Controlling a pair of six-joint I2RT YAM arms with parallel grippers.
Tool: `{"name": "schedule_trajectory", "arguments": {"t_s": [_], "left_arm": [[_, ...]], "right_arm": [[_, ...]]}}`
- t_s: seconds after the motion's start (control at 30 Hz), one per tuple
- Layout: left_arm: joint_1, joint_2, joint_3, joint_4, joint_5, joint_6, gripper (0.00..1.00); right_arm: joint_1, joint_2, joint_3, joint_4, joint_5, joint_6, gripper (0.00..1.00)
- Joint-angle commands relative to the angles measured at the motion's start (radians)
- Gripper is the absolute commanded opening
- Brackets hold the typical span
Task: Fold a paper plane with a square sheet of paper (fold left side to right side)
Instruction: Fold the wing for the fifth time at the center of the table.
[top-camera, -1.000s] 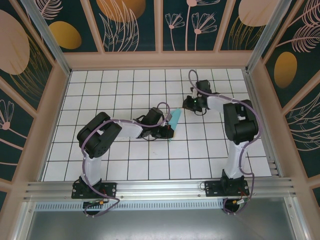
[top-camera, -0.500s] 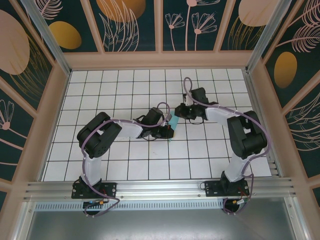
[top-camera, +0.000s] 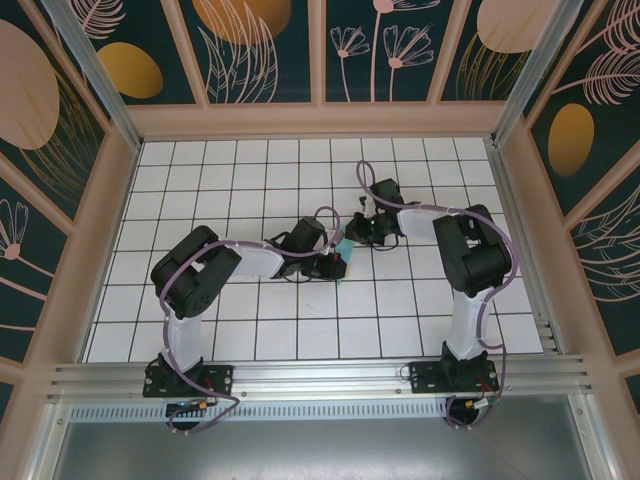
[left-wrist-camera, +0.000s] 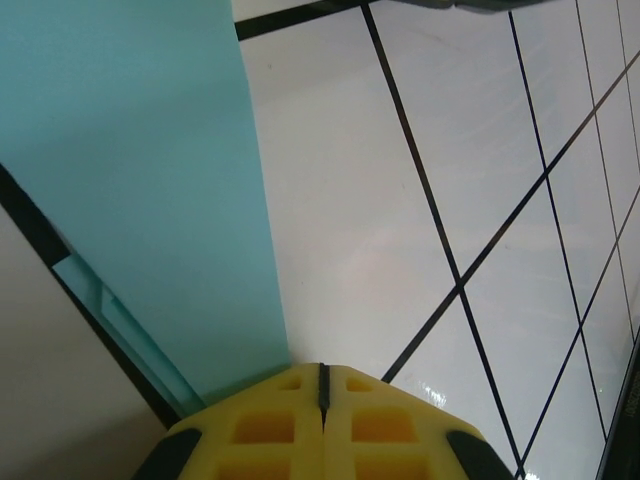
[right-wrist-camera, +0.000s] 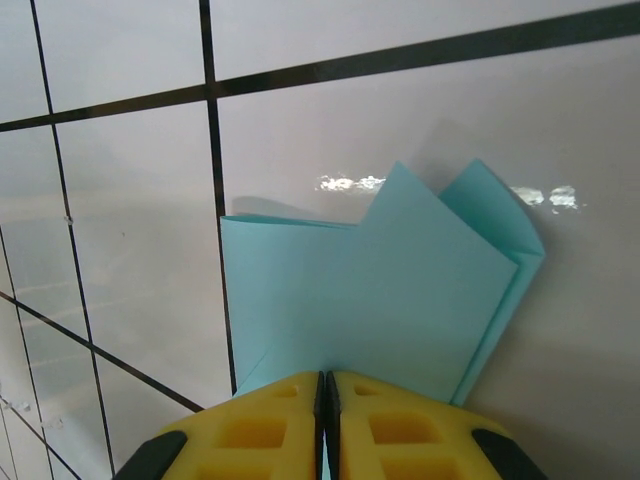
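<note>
My right fingers, slightly open, are at the paper at the lower frame edge, likely to anchor it; my left fingers, shut, meet its other end; gripping or pressing, I cannot tell.

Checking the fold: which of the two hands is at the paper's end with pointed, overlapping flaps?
The right hand, jaws slightly open: its camera shows the turquoise paper ending in two pointed, layered flaps. The left hand meets a plain straight-edged strip.
</note>
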Motion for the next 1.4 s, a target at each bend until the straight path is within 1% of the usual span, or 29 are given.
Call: {"name": "schedule_trajectory", "arguments": {"t_s": [0.0, 0.6, 0.73, 0.97, 1.1, 1.23, 1.37], "left_arm": [[-0.04, -0.007, -0.063, -0.214, 0.078, 0.034, 0.0], [-0.052, -0.094, -0.153, -0.181, 0.099, 0.012, 0.0], [-0.045, -0.15, -0.129, -0.216, 0.075, 0.022, 0.0], [0.014, -0.23, -0.055, -0.201, 0.105, 0.007, 0.0], [0.027, -0.188, 0.003, -0.187, 0.115, 0.014, 0.0], [0.032, -0.094, 0.1, -0.176, 0.124, 0.03, 0.0], [0.034, 0.0, 0.171, -0.199, 0.12, 0.055, 0.0]], "right_arm": [[-0.013, 0.049, 0.028, -0.009, 0.082, -0.012, 0.14], [-0.019, 0.058, 0.034, -0.009, 0.076, -0.011, 0.14], [-0.02, 0.058, 0.029, -0.007, 0.07, -0.011, 0.14], [-0.02, 0.057, 0.023, 0.0, 0.064, -0.011, 0.14], [-0.02, 0.054, 0.019, 0.001, 0.061, -0.011, 0.14], [-0.017, 0.054, 0.015, 0.005, 0.056, -0.009, 0.14], [-0.018, 0.056, 0.016, 0.003, 0.053, -0.009, 0.14]]}}
